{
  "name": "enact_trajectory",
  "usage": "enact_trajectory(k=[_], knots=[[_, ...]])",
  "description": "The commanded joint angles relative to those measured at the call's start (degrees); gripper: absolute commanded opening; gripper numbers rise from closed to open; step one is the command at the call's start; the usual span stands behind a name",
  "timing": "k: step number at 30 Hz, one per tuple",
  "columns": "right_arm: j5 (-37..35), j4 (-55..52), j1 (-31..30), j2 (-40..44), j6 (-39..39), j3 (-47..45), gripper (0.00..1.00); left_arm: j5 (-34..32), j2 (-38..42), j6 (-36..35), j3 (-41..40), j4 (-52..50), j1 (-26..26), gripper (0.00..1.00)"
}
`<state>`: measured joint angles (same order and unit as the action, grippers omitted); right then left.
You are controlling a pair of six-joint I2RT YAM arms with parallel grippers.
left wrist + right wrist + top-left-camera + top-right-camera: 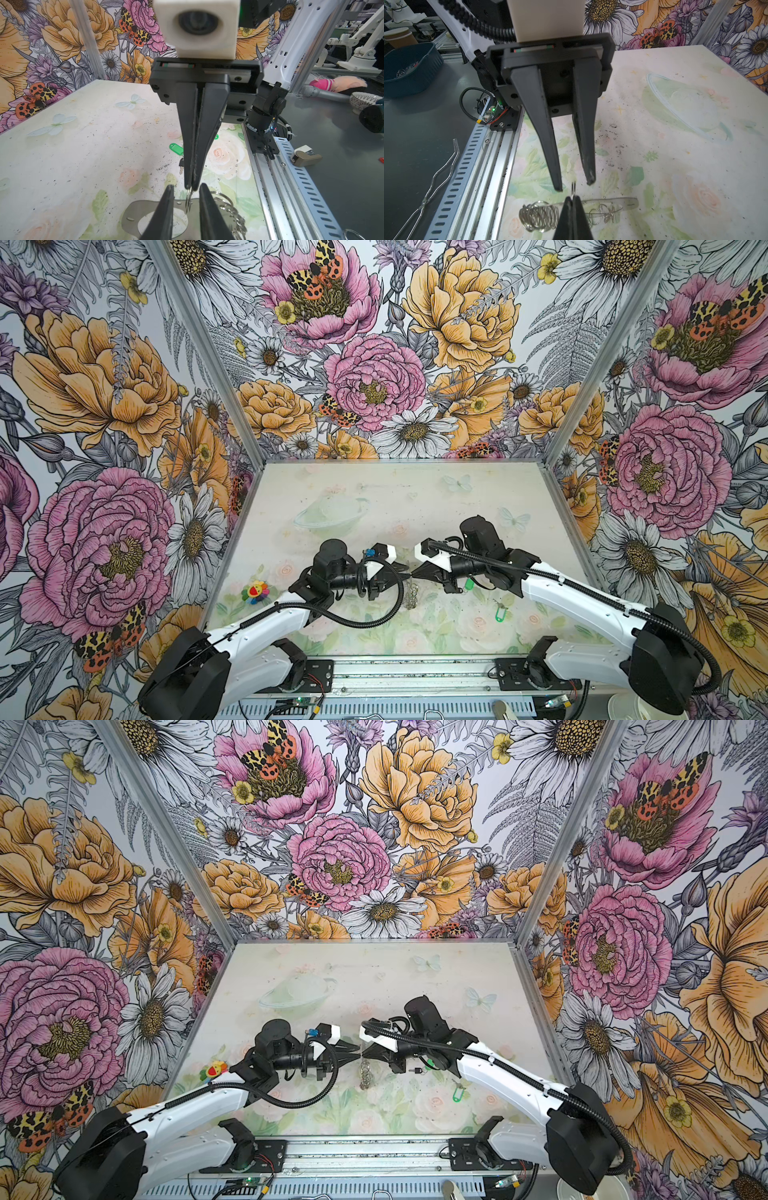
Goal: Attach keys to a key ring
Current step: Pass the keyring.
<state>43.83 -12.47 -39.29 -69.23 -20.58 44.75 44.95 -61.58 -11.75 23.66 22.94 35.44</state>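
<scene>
The key ring hangs above the tabletop, near its middle. We find the right gripper clenched on one of its wire rings, and the left gripper released, straddling that ring.

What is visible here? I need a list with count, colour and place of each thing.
key ring: one, grey plate edged with silver wire rings, hanging above the table middle, beneath the hands.
keys: two, dark with green tags, on the table by the right arm.
flower toy: one, multicoloured, on the table near the left arm.
basket: one, dark blue, off the table.
table: one, pale floral print.
left hand: black, open, facing the right hand.
right hand: black, shut on one wire ring of the key ring.
</scene>
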Motion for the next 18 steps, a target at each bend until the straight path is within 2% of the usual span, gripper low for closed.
enact_trajectory(k=[1, 13, 18], knots=[[2.6, 3.0, 0.6, 3.2, 1.5, 1.9, 0.0, 1.2, 1.2, 2.1, -1.7, 4.2, -1.2, 0.24], [3.1, 17.0, 0.9, 4.7, 9.1, -1.3, 0.0, 3.5, 3.1, 6.5, -4.4, 12.5, -2.5, 0.26], [3.3, 19.4, 0.9, 4.1, 10.3, -1.7, 0.0, 4.2, 3.4, 7.5, -4.7, 14.2, -2.5, 0.26]])
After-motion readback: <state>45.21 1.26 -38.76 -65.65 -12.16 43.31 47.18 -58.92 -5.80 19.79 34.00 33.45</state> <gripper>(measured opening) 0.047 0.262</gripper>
